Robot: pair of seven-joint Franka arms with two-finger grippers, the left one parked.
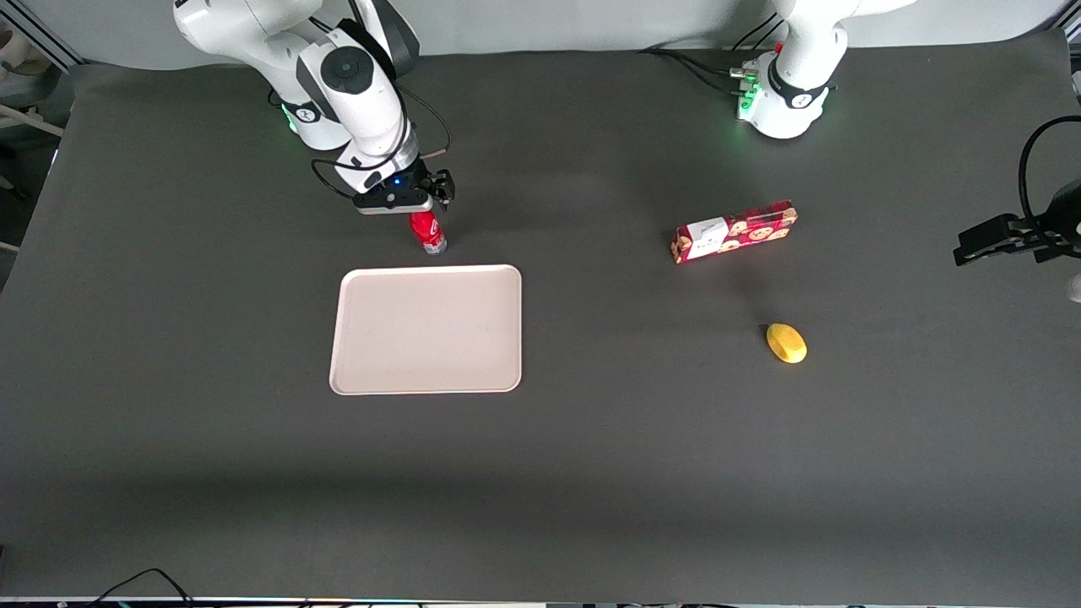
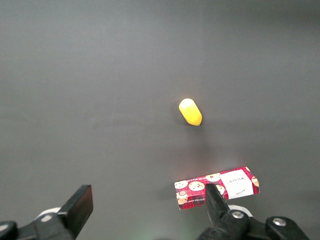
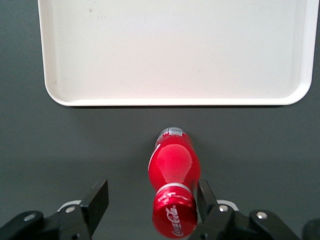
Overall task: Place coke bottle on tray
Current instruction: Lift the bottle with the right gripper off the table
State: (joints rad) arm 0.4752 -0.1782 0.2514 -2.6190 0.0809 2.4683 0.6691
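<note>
The coke bottle (image 1: 429,234) is small and red, with a red cap and white script, and stands upright on the dark table. It is just farther from the front camera than the tray (image 1: 427,329), a large pale beige-pink rectangle with a low rim and nothing on it. My right gripper (image 1: 420,213) hangs directly over the bottle's top. In the right wrist view the gripper (image 3: 151,195) is open, and the bottle (image 3: 174,167) stands between the fingers, close against one of them. A strip of bare table separates the bottle from the tray (image 3: 175,50).
A long red cookie box (image 1: 735,231) (image 2: 217,186) lies toward the parked arm's end of the table. A small yellow oval object (image 1: 786,343) (image 2: 190,111) sits nearer the front camera than the box.
</note>
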